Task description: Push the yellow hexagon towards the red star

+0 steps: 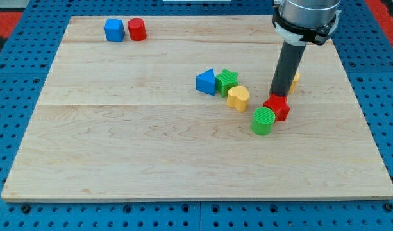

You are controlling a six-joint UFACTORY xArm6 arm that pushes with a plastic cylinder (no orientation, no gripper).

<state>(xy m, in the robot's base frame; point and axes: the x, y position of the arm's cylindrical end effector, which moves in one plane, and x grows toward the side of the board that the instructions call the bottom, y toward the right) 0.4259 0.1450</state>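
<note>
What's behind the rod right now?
A sliver of the yellow hexagon shows at the rod's right edge; the rest is covered. My tip sits just above the red star, which touches the green cylinder.

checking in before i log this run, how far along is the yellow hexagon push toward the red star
Nearly done: the yellow hexagon, mostly hidden behind my rod, already sits close to the red star, just toward the view's top right of it. In hand: my tip stands between them, right above the star. Left: closing that last small gap.
</note>
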